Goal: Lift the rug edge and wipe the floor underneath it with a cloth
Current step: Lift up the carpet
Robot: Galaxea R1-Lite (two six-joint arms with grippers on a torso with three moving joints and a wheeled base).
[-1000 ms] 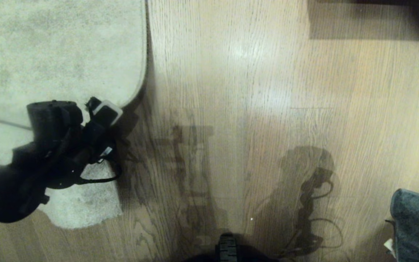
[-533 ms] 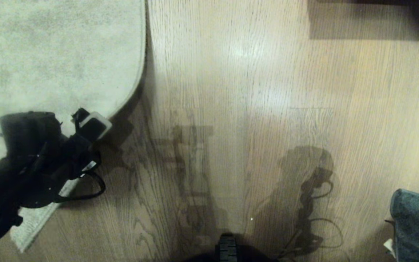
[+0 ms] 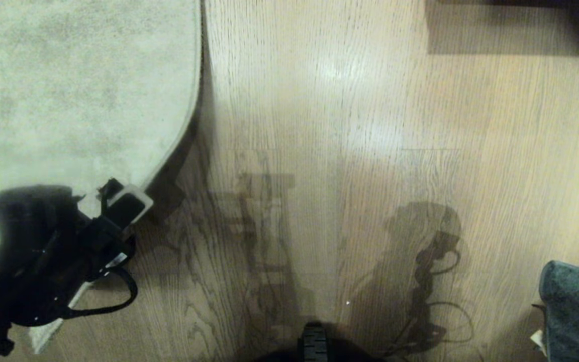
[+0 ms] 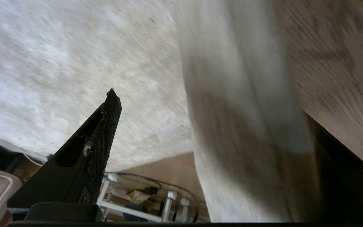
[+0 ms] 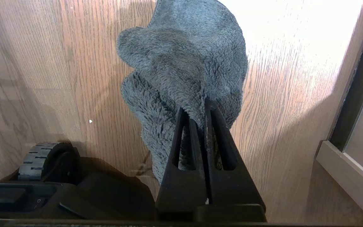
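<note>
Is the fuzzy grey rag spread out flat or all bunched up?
Bunched up. The cloth hangs in crumpled folds, pinched between the shut fingers of the right gripper above the floor.

R gripper (image 5: 200, 108) fingers (image 5: 184, 138) pinched on grey cloth (image 5: 184, 63), above wood floor (image 5: 58, 63).

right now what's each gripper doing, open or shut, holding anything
left gripper: open, at the rug edge; whether it grips the rug cannot be told.
right gripper: shut on the cloth, hanging above the floor.
</note>
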